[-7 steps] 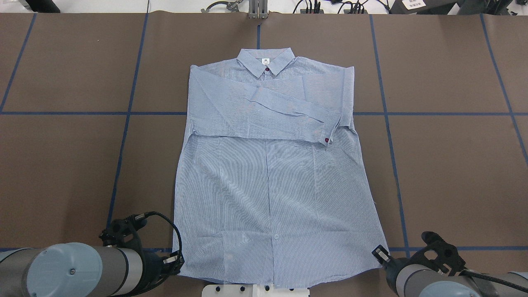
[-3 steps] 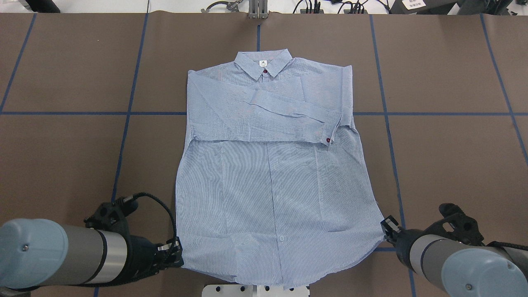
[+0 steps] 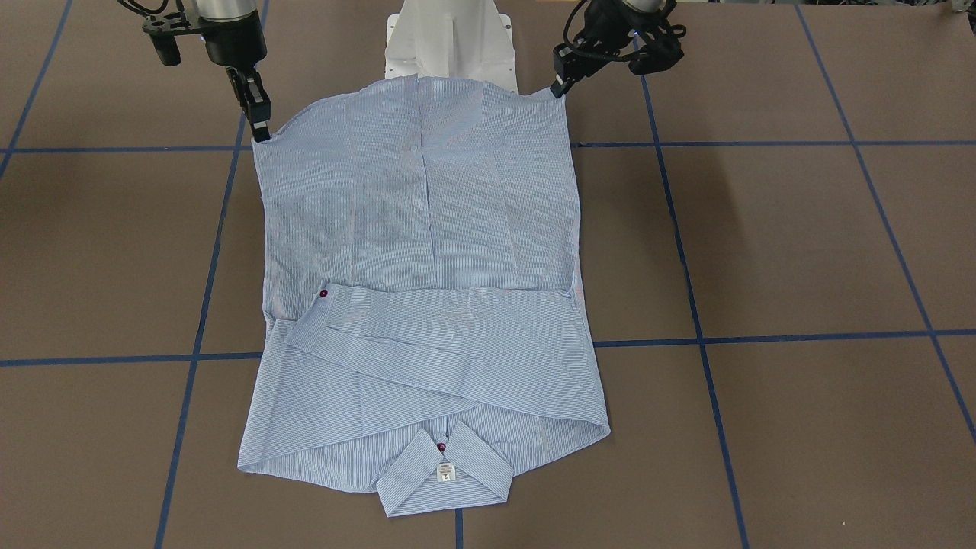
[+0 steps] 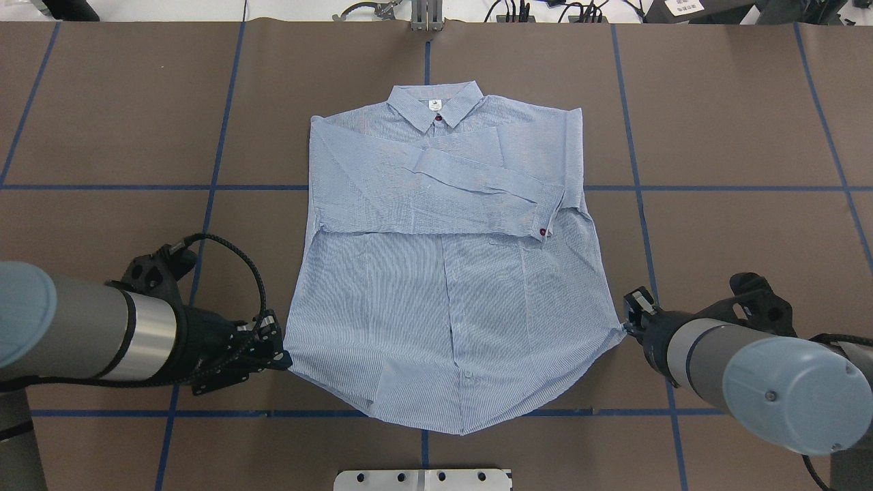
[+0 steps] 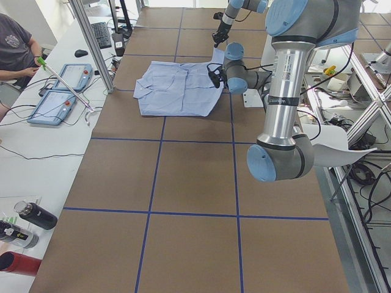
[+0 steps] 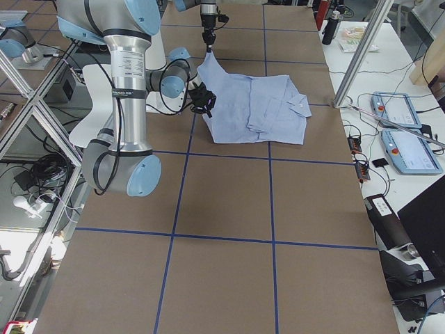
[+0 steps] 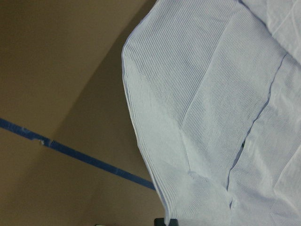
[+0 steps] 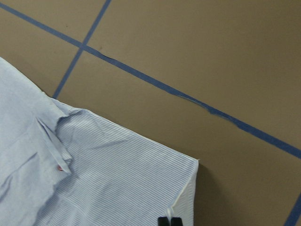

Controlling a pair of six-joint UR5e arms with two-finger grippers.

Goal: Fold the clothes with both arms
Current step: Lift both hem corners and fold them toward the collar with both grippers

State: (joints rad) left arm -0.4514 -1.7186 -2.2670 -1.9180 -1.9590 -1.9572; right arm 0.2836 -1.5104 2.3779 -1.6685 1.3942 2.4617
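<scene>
The light blue striped shirt (image 4: 443, 307) lies front up on the brown table, collar (image 4: 435, 103) at the far side, both sleeves folded across the chest. My left gripper (image 4: 283, 358) is shut on the left corner of the hem. My right gripper (image 4: 624, 327) is shut on the right corner. Both corners hang lifted off the table, and the hem sags between them. In the front-facing view the left gripper (image 3: 559, 90) and the right gripper (image 3: 261, 133) hold the raised hem of the shirt (image 3: 427, 229). The wrist views show the striped cloth (image 7: 211, 117) (image 8: 103, 179) running into the fingertips.
Blue tape lines (image 4: 204, 204) divide the brown table into squares. The white pedestal base (image 4: 423, 479) sits at the near edge, behind the hem. In the exterior left view a person (image 5: 15, 49) sits by tablets (image 5: 61, 91) on a side table, with bottles (image 5: 30, 217) nearby.
Both grippers have moved away from the base toward the collar, carrying the hem corners with them. The hem now sits clear of the white base plate, and the lower shirt looks shorter.
</scene>
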